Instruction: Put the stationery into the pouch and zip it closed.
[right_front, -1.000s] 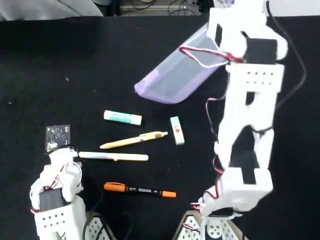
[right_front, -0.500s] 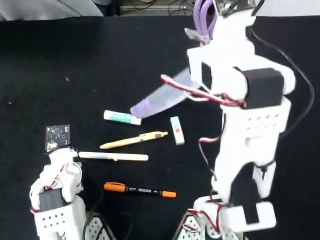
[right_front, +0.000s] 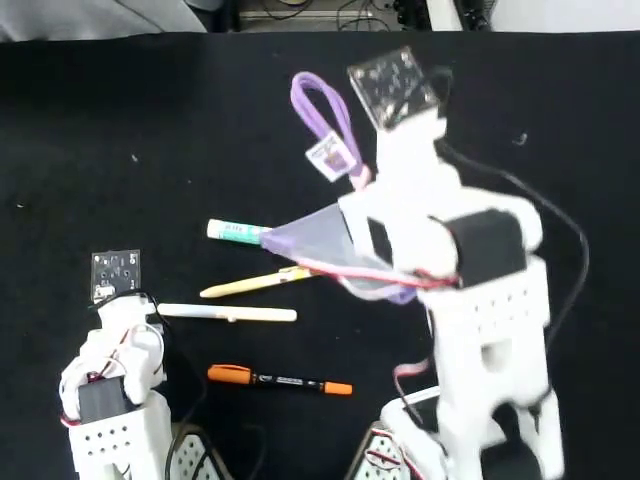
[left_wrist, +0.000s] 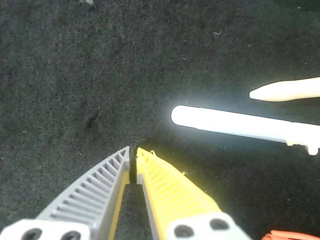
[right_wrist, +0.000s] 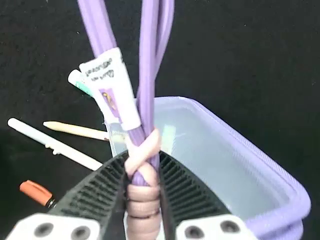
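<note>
Here, the right claw (right_wrist: 142, 161) grips the pouch (right_wrist: 227, 167) by its strap (right_wrist: 150, 75); the left claw (left_wrist: 133, 152) sits clenched, empty.

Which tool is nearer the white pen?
Left. The left tool sits shut beside the white pen's end; the right tool holds the pouch strap farther off.

Black table (right_front: 120, 100) — cables (right_front: 300, 14) behind.

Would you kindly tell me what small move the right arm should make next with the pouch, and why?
Probably lower the pouch onto bare table beside the stationery. The right gripper is shut on its purple strap, and in the high view the pouch hangs over the ends of the yellow pen and the green-capped tube, in the way of picking them up.
</note>
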